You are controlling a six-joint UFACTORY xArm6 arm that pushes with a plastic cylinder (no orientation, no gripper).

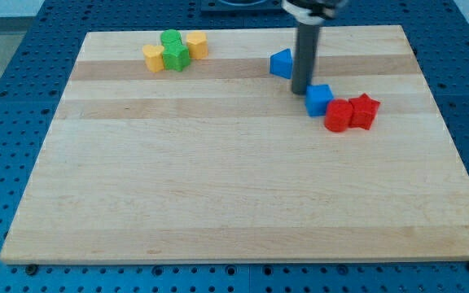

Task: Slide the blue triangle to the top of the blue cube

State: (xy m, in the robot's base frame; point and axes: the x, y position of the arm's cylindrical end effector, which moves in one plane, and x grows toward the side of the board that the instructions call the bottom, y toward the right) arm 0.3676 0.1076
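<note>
The blue triangle (282,63) lies near the top of the wooden board (234,195), right of centre. The blue cube (318,99) sits lower and to the right of it. My tip (301,89) rests on the board between the two, just right of the triangle and just up-left of the cube, very close to the cube's corner. The dark rod rises from the tip to the view's top edge.
A red cylinder (338,116) and a red star-like block (364,111) sit together just right of and below the blue cube. At the top left, two yellow blocks (153,58) (196,44) flank two green blocks (174,50).
</note>
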